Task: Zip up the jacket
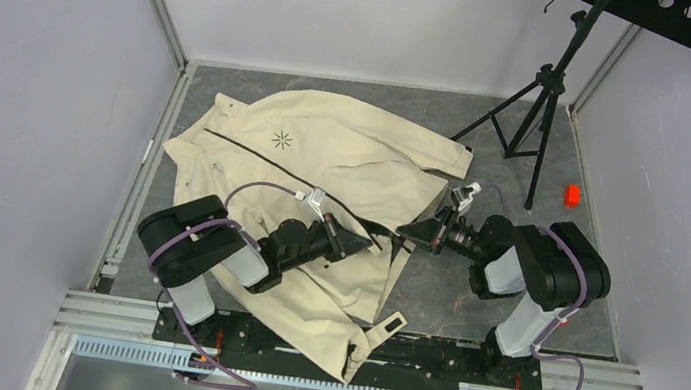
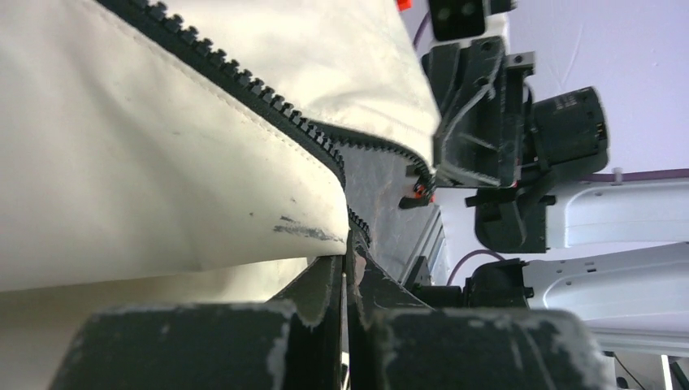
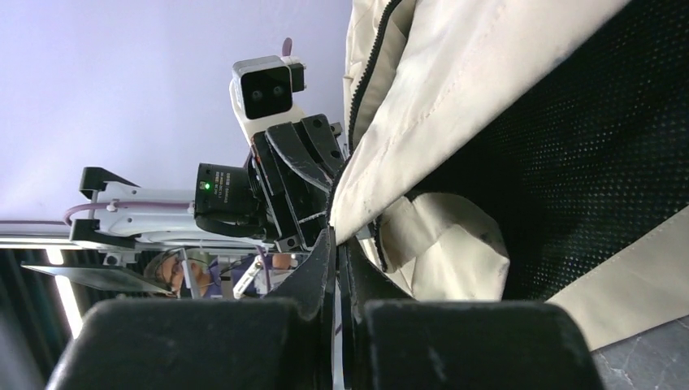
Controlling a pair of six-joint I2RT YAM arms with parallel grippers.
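Observation:
The cream jacket (image 1: 328, 147) lies spread on the grey table, with its black starburst logo (image 1: 281, 139) at the far side. Its dark zipper line (image 1: 256, 154) is not joined; its edges lie together in the upper part and split apart near the hem. My left gripper (image 1: 367, 242) is shut on one front edge by the zipper teeth (image 2: 244, 81), as the left wrist view (image 2: 348, 258) shows. My right gripper (image 1: 407, 231) is shut on the other front edge, also seen in the right wrist view (image 3: 336, 244). That flap is lifted and shows the dark lining (image 3: 569, 162). The two grippers face each other closely.
A black tripod stand (image 1: 542, 90) is at the far right, with a small red object (image 1: 572, 195) near it. A metal rail (image 1: 461, 357) runs along the near edge. White walls close in on both sides.

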